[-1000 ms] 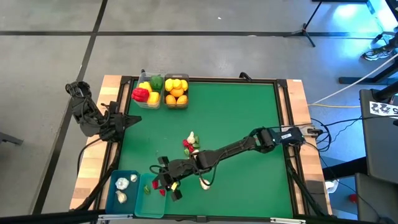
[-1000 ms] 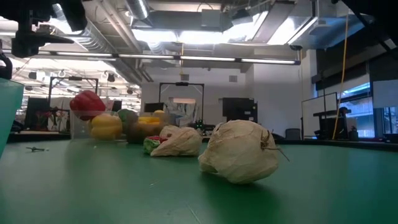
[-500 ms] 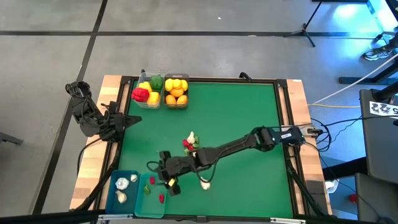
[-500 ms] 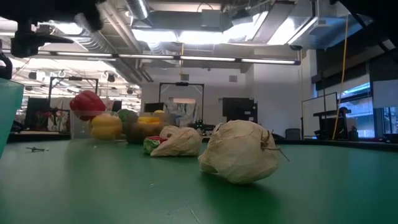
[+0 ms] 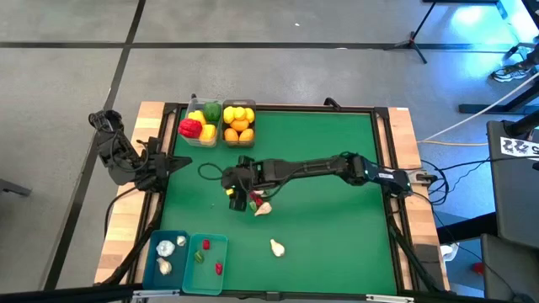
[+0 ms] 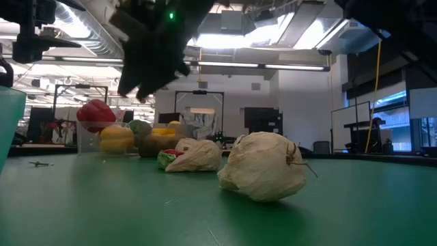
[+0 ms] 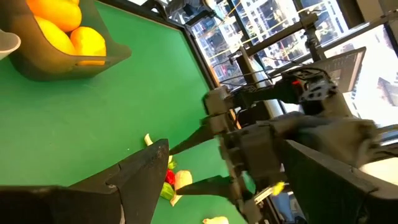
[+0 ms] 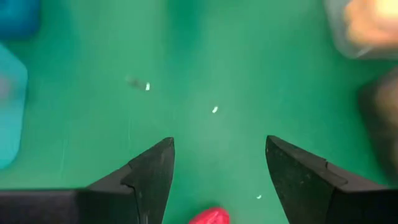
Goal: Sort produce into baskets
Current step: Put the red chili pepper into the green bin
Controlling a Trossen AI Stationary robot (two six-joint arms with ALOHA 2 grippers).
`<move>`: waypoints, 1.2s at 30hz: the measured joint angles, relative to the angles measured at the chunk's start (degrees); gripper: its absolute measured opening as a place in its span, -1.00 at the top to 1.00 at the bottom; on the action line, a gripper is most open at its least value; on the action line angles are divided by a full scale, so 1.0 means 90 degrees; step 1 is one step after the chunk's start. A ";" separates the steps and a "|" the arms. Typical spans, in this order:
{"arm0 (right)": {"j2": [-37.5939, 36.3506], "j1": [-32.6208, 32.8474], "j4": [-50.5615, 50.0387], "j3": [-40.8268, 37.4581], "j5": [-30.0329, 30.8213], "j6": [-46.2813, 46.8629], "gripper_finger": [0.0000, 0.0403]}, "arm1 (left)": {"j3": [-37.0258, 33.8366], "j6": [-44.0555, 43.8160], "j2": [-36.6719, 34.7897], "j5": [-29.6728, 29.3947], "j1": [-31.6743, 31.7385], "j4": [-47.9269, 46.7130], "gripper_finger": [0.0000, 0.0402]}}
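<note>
My right gripper [image 5: 239, 195] [image 8: 217, 146] hovers open over the green table beside a small pile of produce in the middle: a red chili [image 5: 253, 200] [image 8: 210, 216] and a garlic bulb [image 5: 263, 209] [image 6: 194, 156]. Nothing is between its fingers. Another garlic bulb [image 5: 277, 247] [image 6: 263, 166] lies nearer the front edge. Two clear baskets at the far left hold peppers [image 5: 199, 124] and lemons with oranges [image 5: 238, 122]. Two teal baskets at the near left hold garlic [image 5: 166, 252] and chilies [image 5: 209, 257]. My left gripper [image 5: 177, 162] waits open at the left edge.
The table's raised dark frame [image 5: 383, 168] runs around the green mat. My right arm [image 5: 320, 168] stretches across the middle from the right side. Open mat lies to the right of the pile and along the far edge.
My right gripper has left the teal chili basket at the near left and swung toward the far edge, up to the pile in the middle, tipping from steeply down to a flatter slant. A red chili now lies in that basket.
</note>
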 joint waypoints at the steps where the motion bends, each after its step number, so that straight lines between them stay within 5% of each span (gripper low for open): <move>1: 0.0012 -0.0031 -0.0079 -0.0059 -0.0028 -0.0011 -0.22 | 0.0000 -0.0002 0.0000 -0.0008 -0.0001 -0.0002 -0.52; 16: -0.0001 -0.0085 0.0253 -0.1868 -0.0194 0.0207 -0.22 | 0.0000 -0.0017 0.0000 -0.0071 0.0000 -0.0154 -0.52; 25: -0.0023 -0.0078 0.0488 -0.2058 -0.0437 0.0485 -0.20 | 0.0000 -0.0050 0.0000 -0.0173 0.0001 -0.0154 -0.52; 36: -0.0039 -0.0063 0.0509 -0.2070 -0.0467 0.0685 0.46 | 0.0000 -0.0061 0.0000 -0.0173 0.0000 -0.0153 -0.52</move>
